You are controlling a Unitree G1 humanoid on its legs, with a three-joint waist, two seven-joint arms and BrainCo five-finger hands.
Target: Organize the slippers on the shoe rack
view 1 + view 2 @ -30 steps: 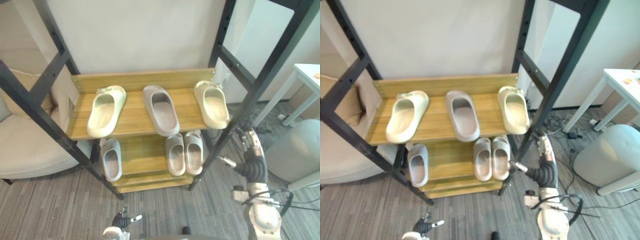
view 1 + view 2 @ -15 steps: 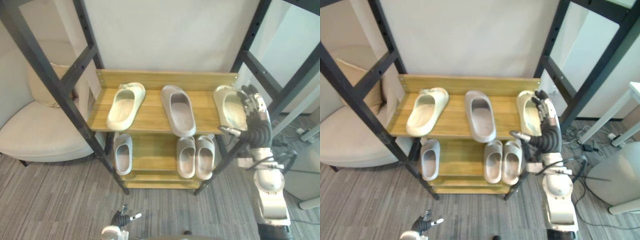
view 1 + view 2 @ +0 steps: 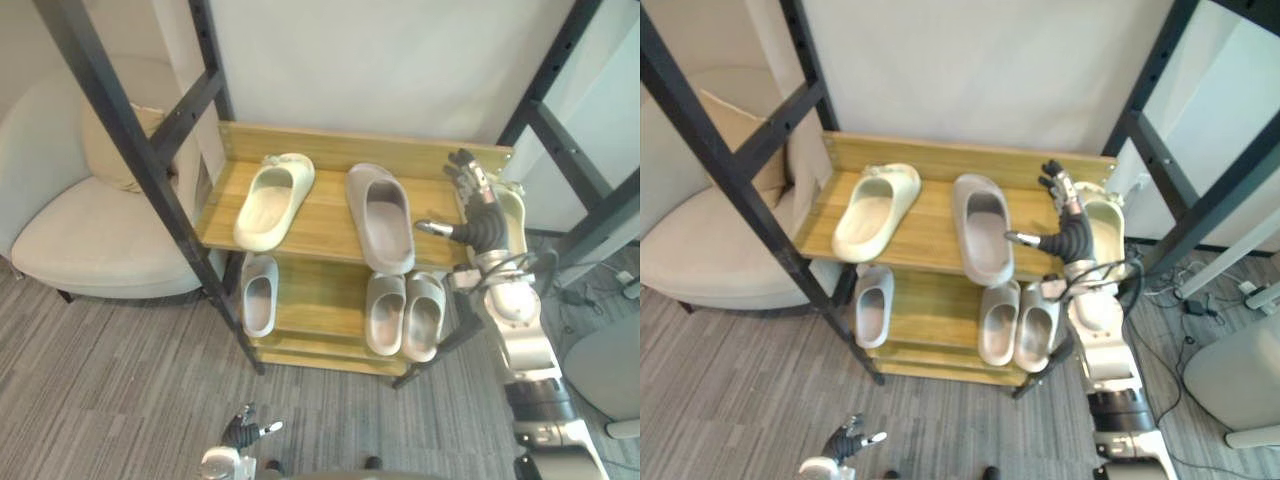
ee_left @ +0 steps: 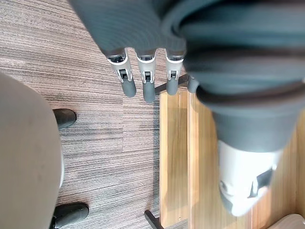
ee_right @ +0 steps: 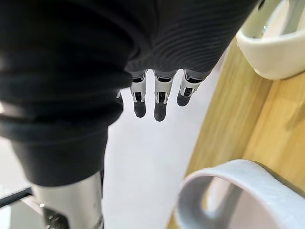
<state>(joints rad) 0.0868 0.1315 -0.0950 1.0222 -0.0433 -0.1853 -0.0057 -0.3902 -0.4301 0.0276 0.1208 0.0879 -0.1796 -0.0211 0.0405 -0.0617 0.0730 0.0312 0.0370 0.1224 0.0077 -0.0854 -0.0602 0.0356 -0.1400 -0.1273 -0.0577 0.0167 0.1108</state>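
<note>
Wood shelves in a black frame: the shoe rack (image 3: 320, 218) has a beige armchair (image 3: 90, 235) off its left side. L hand (image 3: 240, 436) hangs low over the carpet in front of the rack, fingers (image 4: 143, 83) straight & relaxed, holding nothing, idle.

Top shelf, left end: cream slipper (image 3: 272, 200), slanted toward the front-left corner. Middle: grey slipper (image 3: 380, 217), near end over the front edge. Right end: second cream slipper (image 3: 1103, 226), close to the back-right corner. Lower shelf: single grey slipper (image 3: 259, 295) at the left end, grey pair (image 3: 385, 313) side by side at the right end.

Change: a sec ago the R hand (image 3: 1067, 222) was down by the rack's front-right post, below the top shelf. Now it's up over that shelf's right end, btwn the middle grey slipper and the second cream slipper, just beside the latter. Its fingers (image 5: 159, 102) are straight & spread, thumb out toward the grey one, nothing gripped. Contact w/ the cream slipper: can't tell. The view has swung too, so the slippers themselves prob. haven't moved.

Meaning: reach still going, no grasp yet. The cream pair sits split w/ a grey one btwn, so the sorting looks barely begun.
</note>
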